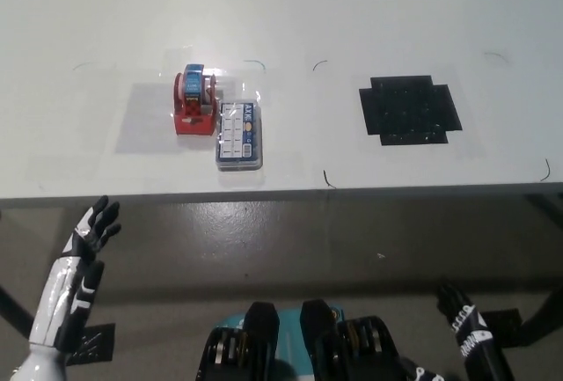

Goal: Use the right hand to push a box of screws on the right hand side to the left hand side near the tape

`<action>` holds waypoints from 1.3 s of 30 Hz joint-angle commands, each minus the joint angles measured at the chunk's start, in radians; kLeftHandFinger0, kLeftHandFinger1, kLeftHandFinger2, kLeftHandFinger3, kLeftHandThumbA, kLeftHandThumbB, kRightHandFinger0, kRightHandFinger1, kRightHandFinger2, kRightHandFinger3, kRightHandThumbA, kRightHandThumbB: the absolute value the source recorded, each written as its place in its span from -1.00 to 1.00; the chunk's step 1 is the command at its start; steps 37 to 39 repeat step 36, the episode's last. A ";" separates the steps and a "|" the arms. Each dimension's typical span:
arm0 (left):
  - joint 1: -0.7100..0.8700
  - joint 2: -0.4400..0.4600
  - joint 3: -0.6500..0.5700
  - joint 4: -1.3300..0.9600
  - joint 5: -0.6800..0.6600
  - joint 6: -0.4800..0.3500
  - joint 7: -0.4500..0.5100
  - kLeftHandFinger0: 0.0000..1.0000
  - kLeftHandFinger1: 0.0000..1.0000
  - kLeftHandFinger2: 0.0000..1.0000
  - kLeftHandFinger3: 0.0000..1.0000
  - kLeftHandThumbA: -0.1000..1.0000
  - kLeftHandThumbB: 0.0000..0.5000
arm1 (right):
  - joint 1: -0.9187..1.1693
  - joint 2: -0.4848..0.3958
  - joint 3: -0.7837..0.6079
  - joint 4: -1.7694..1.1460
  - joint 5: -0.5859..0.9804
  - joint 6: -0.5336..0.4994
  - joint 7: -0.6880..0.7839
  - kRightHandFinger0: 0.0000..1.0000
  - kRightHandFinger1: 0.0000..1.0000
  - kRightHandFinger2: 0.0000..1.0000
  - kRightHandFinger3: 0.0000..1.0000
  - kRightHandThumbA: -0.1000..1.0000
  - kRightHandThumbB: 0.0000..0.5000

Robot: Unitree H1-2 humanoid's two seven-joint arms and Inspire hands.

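Lying near the table's (396, 11) front edge, the screw box (239, 135) is shown touching the tape dispenser (195, 100); left hand (91, 230) splayed, empty; right hand (459, 321) state indiscernible

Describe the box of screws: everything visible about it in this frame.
The box of screws is a flat, clear plastic case with a blue label strip along its right side and a grid of pale compartments. It lies flat on the white table, lengthwise toward the front edge, just right of the red tape dispenser, seemingly touching its base. No hand touches it.
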 commanded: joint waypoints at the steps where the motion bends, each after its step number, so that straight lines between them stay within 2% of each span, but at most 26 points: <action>1: 0.000 0.008 0.005 0.019 -0.015 -0.017 0.007 1.00 1.00 1.00 1.00 0.92 -0.49 | -0.046 0.020 -0.030 0.005 0.033 -0.008 0.061 1.00 1.00 1.00 1.00 1.00 0.11; 2: -0.001 0.007 0.004 0.025 -0.018 -0.018 0.006 1.00 1.00 1.00 1.00 0.92 -0.49 | -0.051 0.020 -0.034 0.006 0.031 -0.004 0.064 1.00 1.00 1.00 1.00 1.00 0.11; 3: 0.001 0.002 0.002 0.046 -0.009 -0.011 0.010 1.00 1.00 1.00 1.00 0.96 -0.43 | -0.071 0.021 -0.045 0.021 0.030 -0.006 0.072 1.00 1.00 1.00 1.00 1.00 0.02; 5: 0.009 -0.006 -0.002 0.060 -0.014 -0.016 0.010 1.00 1.00 1.00 1.00 0.94 -0.50 | -0.078 0.019 -0.054 0.024 0.027 -0.006 0.082 1.00 1.00 1.00 1.00 1.00 -0.09; 6: 0.013 -0.011 -0.004 0.068 -0.022 -0.020 0.008 1.00 1.00 1.00 1.00 0.92 -0.49 | -0.086 0.024 -0.060 0.033 0.031 -0.006 0.086 1.00 1.00 1.00 1.00 1.00 -0.06; 8: 0.017 -0.019 -0.005 0.083 -0.019 -0.033 0.012 1.00 1.00 1.00 1.00 0.90 -0.59 | -0.099 0.036 -0.069 0.044 0.047 0.003 0.096 1.00 1.00 1.00 1.00 1.00 -0.08; 11: 0.023 -0.024 -0.004 0.109 -0.033 -0.041 0.008 1.00 1.00 1.00 1.00 0.88 -0.55 | -0.112 0.051 -0.076 0.053 0.048 0.016 0.103 1.00 1.00 1.00 1.00 1.00 -0.05; 13: 0.037 -0.022 -0.008 0.118 -0.034 -0.045 0.000 1.00 1.00 1.00 1.00 0.87 -0.60 | -0.111 0.061 -0.078 0.061 0.046 0.015 0.104 1.00 1.00 1.00 1.00 1.00 -0.03; 20: 0.086 -0.031 -0.019 0.168 -0.041 -0.076 0.000 1.00 1.00 1.00 1.00 0.78 -0.71 | -0.063 0.075 -0.110 0.045 0.048 0.034 0.111 1.00 1.00 1.00 1.00 1.00 -0.07; 21: 0.100 -0.032 -0.019 0.168 -0.027 -0.087 0.007 1.00 1.00 1.00 1.00 0.79 -0.71 | -0.053 0.075 -0.109 0.047 0.049 0.028 0.118 1.00 1.00 1.00 1.00 1.00 -0.13; 23: 0.123 -0.035 -0.018 0.157 -0.015 -0.079 0.015 1.00 1.00 1.00 1.00 0.82 -0.68 | -0.042 0.078 -0.111 0.054 0.060 0.019 0.130 1.00 1.00 1.00 1.00 1.00 -0.08; 28: 0.143 -0.035 -0.020 0.169 -0.028 -0.097 0.009 1.00 1.00 1.00 1.00 0.87 -0.70 | -0.017 0.085 -0.114 0.049 0.043 0.021 0.134 1.00 1.00 1.00 1.00 1.00 -0.13; 32: 0.150 -0.034 -0.024 0.166 -0.038 -0.096 0.002 1.00 1.00 1.00 1.00 0.90 -0.63 | -0.009 0.086 -0.115 0.064 0.044 0.002 0.149 1.00 1.00 1.00 1.00 1.00 -0.12; 39: 0.155 -0.035 -0.024 0.158 -0.039 -0.084 0.005 1.00 1.00 1.00 1.00 0.89 -0.58 | -0.006 0.089 -0.122 0.065 0.037 0.001 0.147 1.00 1.00 1.00 1.00 1.00 -0.14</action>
